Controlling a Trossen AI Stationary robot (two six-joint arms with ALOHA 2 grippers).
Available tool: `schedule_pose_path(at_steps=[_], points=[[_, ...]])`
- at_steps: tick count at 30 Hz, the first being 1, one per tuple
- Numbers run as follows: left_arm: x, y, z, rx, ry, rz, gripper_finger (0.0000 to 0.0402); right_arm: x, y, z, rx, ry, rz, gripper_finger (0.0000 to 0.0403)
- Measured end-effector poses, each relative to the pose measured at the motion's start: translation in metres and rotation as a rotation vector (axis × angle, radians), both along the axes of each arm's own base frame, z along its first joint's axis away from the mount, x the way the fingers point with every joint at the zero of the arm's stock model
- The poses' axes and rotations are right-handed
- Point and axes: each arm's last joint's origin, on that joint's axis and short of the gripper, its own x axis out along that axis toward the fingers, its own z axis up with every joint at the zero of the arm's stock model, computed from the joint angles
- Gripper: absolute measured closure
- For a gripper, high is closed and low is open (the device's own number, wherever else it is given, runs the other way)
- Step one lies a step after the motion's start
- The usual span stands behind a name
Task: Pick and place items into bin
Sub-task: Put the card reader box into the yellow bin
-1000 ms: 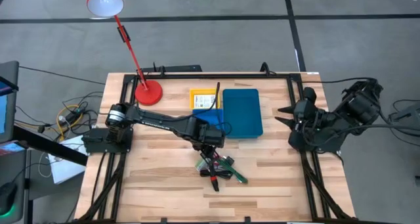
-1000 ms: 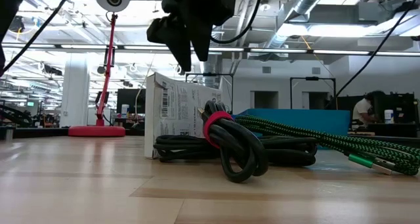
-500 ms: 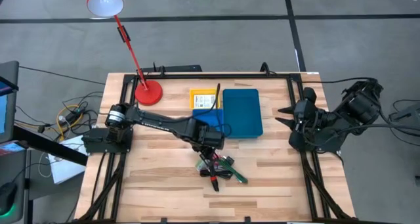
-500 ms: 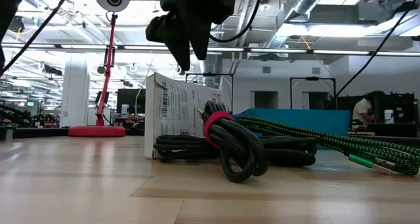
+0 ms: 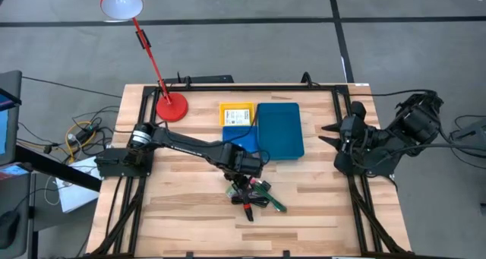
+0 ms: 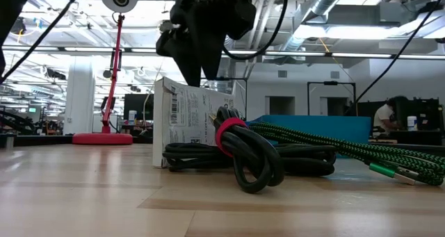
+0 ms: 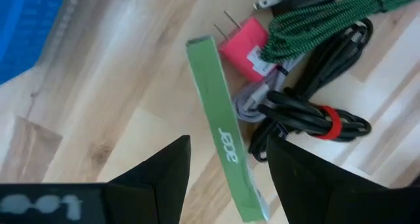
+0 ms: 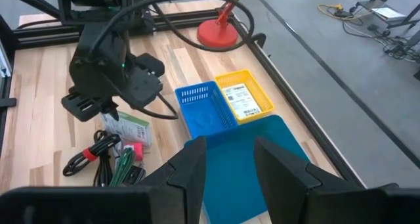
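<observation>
While the left gripper point(image 7: 226, 159) hovers with fingers apart, the box point(image 7: 225, 129) stands on edge directly beneath it, its long axis running 11 to 5 o'clock. Cords point(image 5: 254, 200) lie alongside. At 12 o'clock sits the bin point(image 5: 279, 128). The right gripper point(image 5: 328, 134) waits parked, fingers apart.

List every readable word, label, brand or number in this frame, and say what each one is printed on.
"acer": white lettering on the green edge of the flat box, standing on the table between the left gripper jaws, seen in the left wrist view.
Barcode and fine print on the box's white face in the low view: too small to read.
Label on the item in the yellow compartment: too small to read.
</observation>
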Motion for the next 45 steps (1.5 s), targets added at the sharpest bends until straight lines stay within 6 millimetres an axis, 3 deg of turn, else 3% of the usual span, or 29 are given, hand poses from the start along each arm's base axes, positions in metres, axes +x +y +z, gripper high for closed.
schedule_pose_path(at_steps=[30, 45], points=[[0.001, -0.001, 0.000, 0.026, -0.019, -0.015, 0.0212, 0.016, 0.013, -0.010, -0.027, 0.060, 0.002, 0.0280], [-0.004, -0.001, -0.018, 0.008, 0.025, -0.012, 0.0212, 0.016, 0.013, -0.010, -0.029, 0.059, 0.002, 0.0280]])
